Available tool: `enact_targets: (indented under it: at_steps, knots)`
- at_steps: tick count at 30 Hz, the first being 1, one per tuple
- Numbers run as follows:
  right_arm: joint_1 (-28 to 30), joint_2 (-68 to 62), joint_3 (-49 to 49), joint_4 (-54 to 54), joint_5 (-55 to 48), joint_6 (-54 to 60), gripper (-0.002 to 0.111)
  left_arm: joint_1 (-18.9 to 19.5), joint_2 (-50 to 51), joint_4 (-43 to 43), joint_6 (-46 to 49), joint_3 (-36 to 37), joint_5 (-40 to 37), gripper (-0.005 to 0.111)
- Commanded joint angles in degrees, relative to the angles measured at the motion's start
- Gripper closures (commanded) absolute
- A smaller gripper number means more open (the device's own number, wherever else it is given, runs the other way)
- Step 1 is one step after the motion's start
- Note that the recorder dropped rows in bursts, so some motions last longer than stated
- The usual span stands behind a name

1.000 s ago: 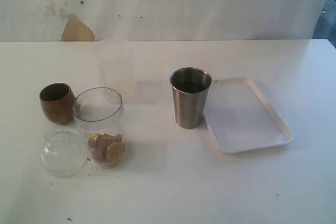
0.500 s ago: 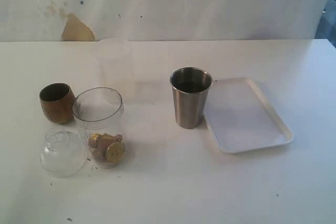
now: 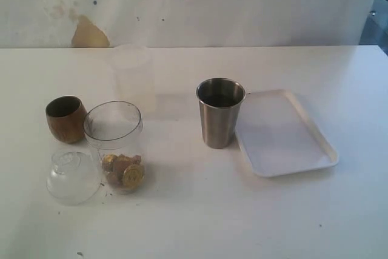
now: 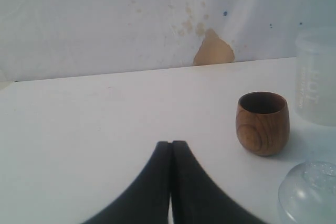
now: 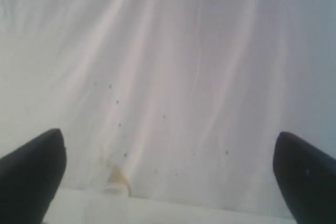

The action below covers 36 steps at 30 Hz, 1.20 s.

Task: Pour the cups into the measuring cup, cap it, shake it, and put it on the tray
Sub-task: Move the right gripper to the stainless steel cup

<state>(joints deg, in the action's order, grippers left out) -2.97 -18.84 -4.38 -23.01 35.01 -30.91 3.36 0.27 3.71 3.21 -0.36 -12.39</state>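
Standing upright at lower left of the exterior view: clear jar [image 3: 113, 147], mouth up, long axis vertical, just right of wooden cup [image 3: 65, 118]. Shown only by wrist views: left claw [image 4: 171, 150] pressed together, right claw [image 5: 169, 136] spread wide.

The left gripper [image 4: 171, 143] has two smooth matte-black fingers [image 4: 152, 187] curving to narrow tips; the right gripper [image 5: 168, 135] shows matching black fingers [image 5: 31, 177] with blunt rounded ends.
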Motion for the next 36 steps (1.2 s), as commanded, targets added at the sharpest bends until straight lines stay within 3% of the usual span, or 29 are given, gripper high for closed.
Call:
enact_targets:
  at_steps: [1, 5, 15, 21, 30, 36]
  knots:
    - [0.11, -11.79, -0.49, -9.02, 4.28, -3.88, 0.003, 0.17, -0.27, 0.45, -0.08, 0.36, 0.75, 0.107]
    - [0.11, -27.51, -0.66, -9.97, 12.15, -2.59, 0.003, 0.17, -0.27, 0.45, -0.08, 0.36, 0.75, 0.107]
    - [0.11, -66.72, -9.25, -12.66, 33.86, 14.52, 0.003, 0.17, -0.27, 0.45, -0.08, 0.36, 0.75, 0.107]
    - [0.11, -88.3, -18.82, -14.06, 34.95, 23.24, 0.003, 0.17, -0.27, 0.45, -0.08, 0.36, 0.75, 0.107]
    - [-0.43, -99.97, -33.02, -17.75, 34.95, 19.94, 0.003, 0.17, -0.27, 0.45, -0.08, 0.36, 0.75, 0.107]
    - [-4.2, -102.41, -38.94, -17.05, 34.95, 18.24, 0.003, 0.17, -0.27, 0.45, -0.08, 0.36, 0.75, 0.107]
